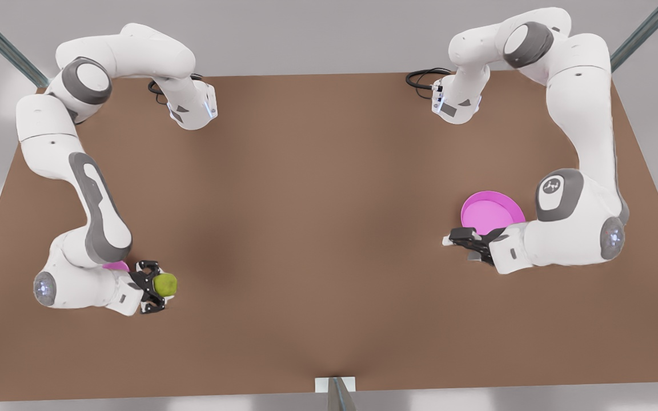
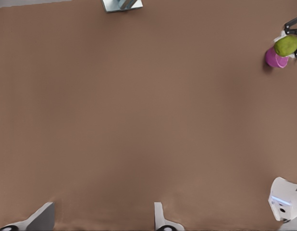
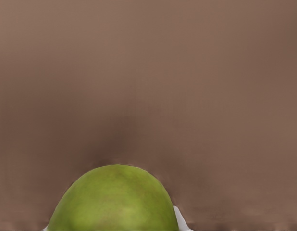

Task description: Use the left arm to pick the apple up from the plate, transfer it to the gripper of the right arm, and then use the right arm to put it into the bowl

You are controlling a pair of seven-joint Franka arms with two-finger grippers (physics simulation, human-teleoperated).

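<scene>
Clamped on the apple [image 1: 165, 283], the right arm's claw [image 1: 155, 287] sits low at the front view's left, above the brown table [image 1: 317, 228]. Just behind it, a sliver of the pink bowl [image 1: 116, 265] peeks out from under that arm's wrist. From the left wrist camera, the apple hangs in the far claw [image 2: 293, 43], right beside and slightly over the bowl [image 2: 275, 58]. Close up in the right wrist view, the apple's green dome [image 3: 114, 202] has the bare table behind it. Over at the front view's right, the left arm's slim gripper [image 1: 459, 237] waits at the near edge of the pink plate [image 1: 492, 212]; whether its fingers are apart or together I cannot tell
</scene>
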